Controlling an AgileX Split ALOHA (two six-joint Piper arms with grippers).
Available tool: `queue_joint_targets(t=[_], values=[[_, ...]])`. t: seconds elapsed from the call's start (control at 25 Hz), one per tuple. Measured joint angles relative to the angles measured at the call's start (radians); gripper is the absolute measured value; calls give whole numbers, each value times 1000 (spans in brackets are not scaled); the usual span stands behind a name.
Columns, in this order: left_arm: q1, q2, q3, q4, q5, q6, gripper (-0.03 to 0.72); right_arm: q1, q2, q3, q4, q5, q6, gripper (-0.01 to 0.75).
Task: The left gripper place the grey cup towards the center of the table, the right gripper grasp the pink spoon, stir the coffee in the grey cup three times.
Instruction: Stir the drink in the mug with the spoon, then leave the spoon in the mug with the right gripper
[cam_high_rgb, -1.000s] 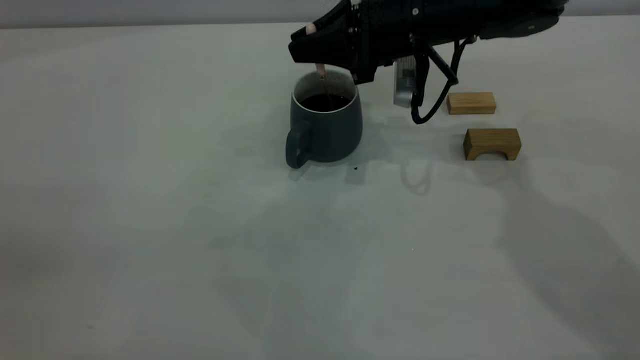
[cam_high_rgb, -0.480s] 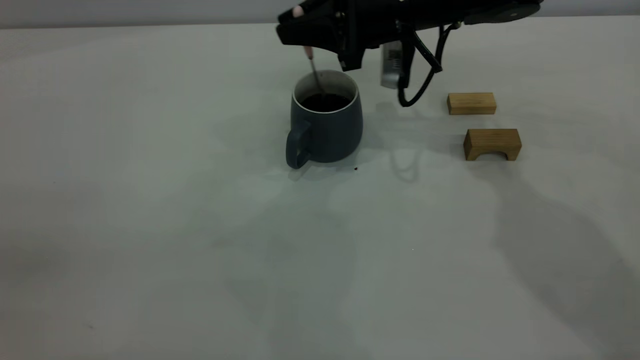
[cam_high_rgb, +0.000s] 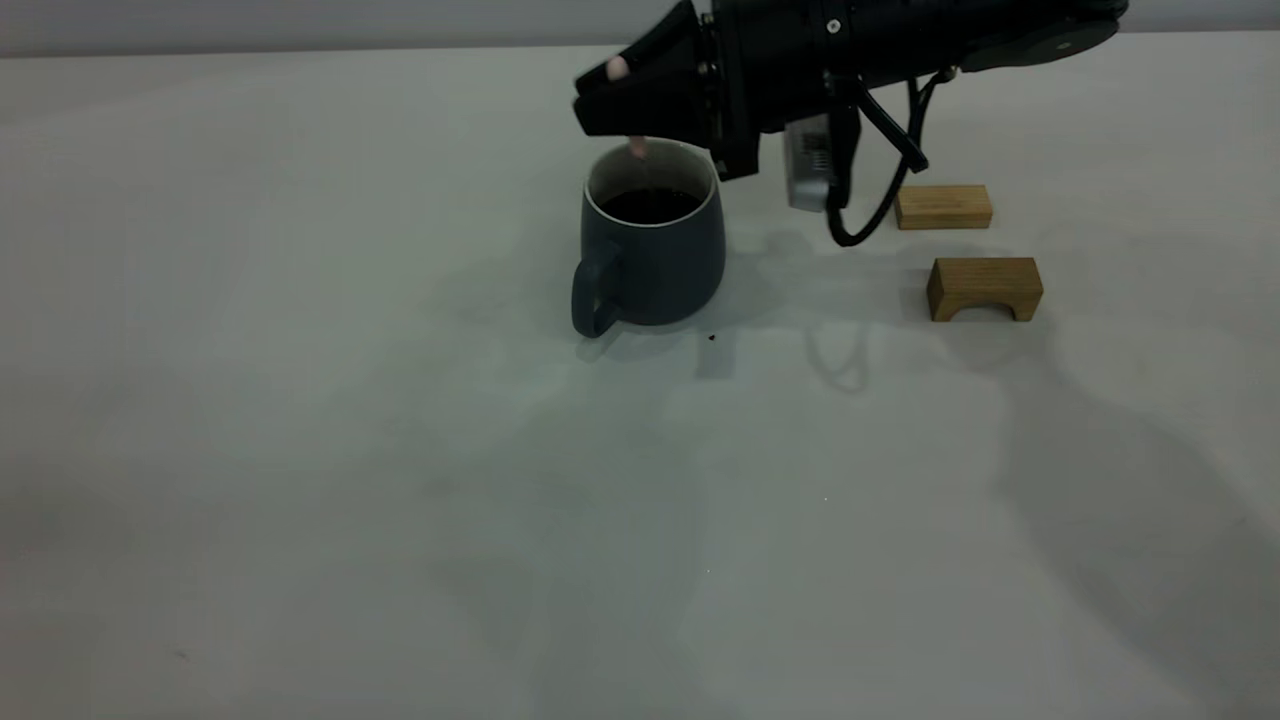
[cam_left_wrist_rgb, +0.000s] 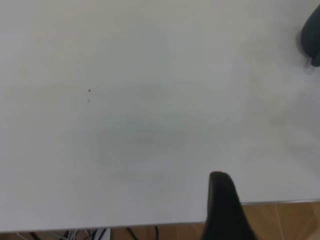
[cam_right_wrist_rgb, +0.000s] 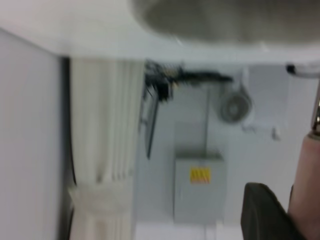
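Observation:
The grey cup (cam_high_rgb: 652, 255) stands on the table (cam_high_rgb: 300, 450) with its handle toward the front left, and the dark coffee (cam_high_rgb: 650, 205) shows inside its white rim. My right gripper (cam_high_rgb: 625, 105) hovers just above the cup's rim, shut on the pink spoon (cam_high_rgb: 637, 148). The spoon's pink handle points down into the cup; its bowl is hidden. In the right wrist view the pink handle (cam_right_wrist_rgb: 306, 190) lies against a black finger (cam_right_wrist_rgb: 262, 215). The left gripper (cam_left_wrist_rgb: 222, 210) shows only as a dark part over the table's edge, far from the cup (cam_left_wrist_rgb: 312, 37).
Two wooden blocks lie right of the cup: a flat one (cam_high_rgb: 943, 206) and an arch-shaped one (cam_high_rgb: 985, 288). The right arm's cable (cam_high_rgb: 880, 200) loops down between the cup and the blocks. A tiny dark speck (cam_high_rgb: 712, 338) lies by the cup's base.
The right gripper rose and swung left half a second ago, baring the spoon's metal neck. It has now come back down and to the right, with the spoon still in the cup.

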Motion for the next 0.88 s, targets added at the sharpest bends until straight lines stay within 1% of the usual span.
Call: queue_joint_targets(t=[0.12,0.24,0.44,0.56,0.64,0.76,0.88], values=[[0,0,0,0,0,0,528,12,10,-17,45,46,0,122],[0,0,0,0,0,0,528,20,50,-69,52,47,-1,122],[0,0,0,0,0,0,528,19,67,-102,55,-43,-70,122],[0,0,0,0,0,0,528,3,67,-102,55,-68,-125,122],[0,0,0,0,0,0,528,-6,57,-79,56,-81,-139,122],[0,0,0,0,0,0,528,-9,24,-4,57,-98,-143,122],[0,0,0,0,0,0,528,-8,8,45,56,-70,-142,122]])
